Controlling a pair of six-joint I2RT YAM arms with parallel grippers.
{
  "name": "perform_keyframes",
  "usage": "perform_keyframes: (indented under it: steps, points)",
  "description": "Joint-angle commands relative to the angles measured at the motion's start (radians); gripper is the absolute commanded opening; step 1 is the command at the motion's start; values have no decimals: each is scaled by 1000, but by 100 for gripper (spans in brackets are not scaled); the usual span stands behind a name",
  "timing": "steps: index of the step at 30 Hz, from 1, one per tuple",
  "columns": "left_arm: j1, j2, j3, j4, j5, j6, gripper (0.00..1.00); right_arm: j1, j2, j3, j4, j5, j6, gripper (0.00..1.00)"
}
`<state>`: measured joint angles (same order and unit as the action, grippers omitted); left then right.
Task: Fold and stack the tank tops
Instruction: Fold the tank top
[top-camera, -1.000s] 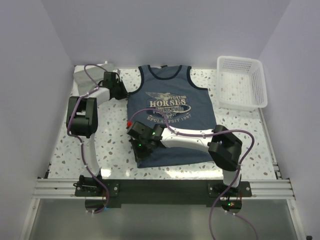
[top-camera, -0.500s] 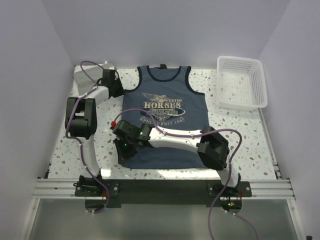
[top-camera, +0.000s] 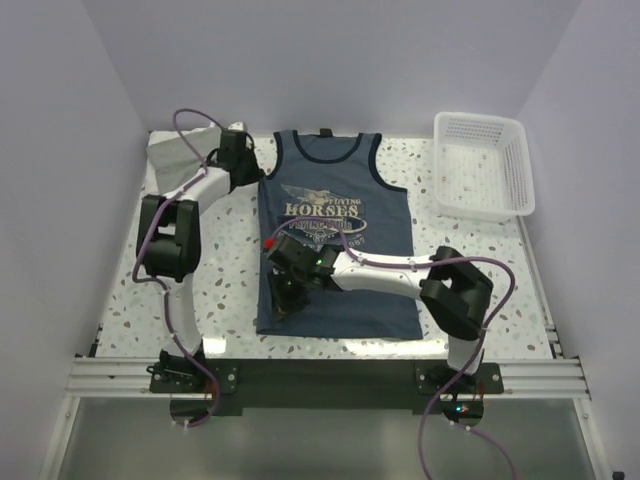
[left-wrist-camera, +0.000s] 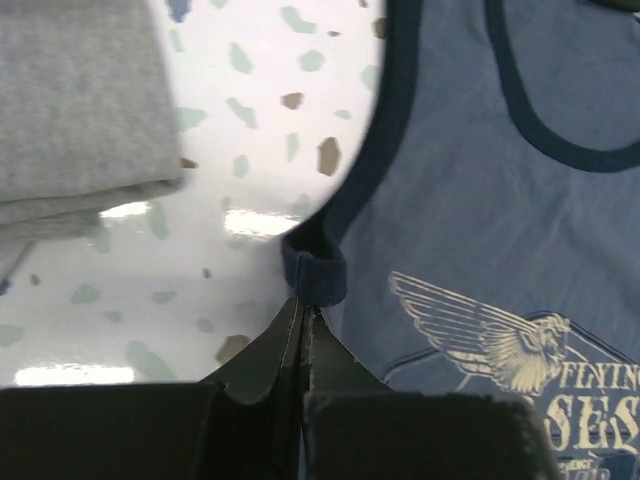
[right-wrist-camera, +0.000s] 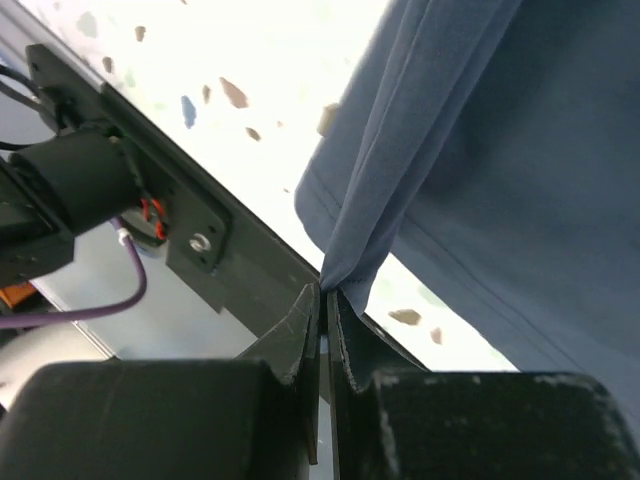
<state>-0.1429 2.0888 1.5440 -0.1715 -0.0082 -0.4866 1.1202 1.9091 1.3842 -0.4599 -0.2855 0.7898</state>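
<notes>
Left gripper clamped on armhole trim of navy blue cloth tank top printed "FLYING HORSES"; right gripper pinching its lower hem. Spread on speckled white table, only held left edge shifted rightward since half-second earlier.

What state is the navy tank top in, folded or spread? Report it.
Spread, print up: the navy tank top lies open; left hand pinches its armhole trim, right hand its lower hem.
</notes>
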Motion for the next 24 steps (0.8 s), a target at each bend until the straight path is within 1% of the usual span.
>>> perform_keyframes:
  steps: [1, 5, 12, 19, 24]
  points:
    - [-55, -29, 71, 17, -56, 2, 0, -11, -114, -94, 72, -17, 25, 0]
    - [-115, 14, 125, -17, -72, -3, 0, -23, -188, -206, 104, 15, 42, 0]
    - [-173, 69, 169, -25, -85, -4, 0, -34, -280, -324, 122, 109, 71, 0]
    - [-215, 109, 225, -43, -93, 0, 0, -42, -331, -419, 158, 164, 112, 0]
    - [-242, 129, 248, -48, -98, 5, 0, -42, -352, -478, 194, 175, 140, 0]
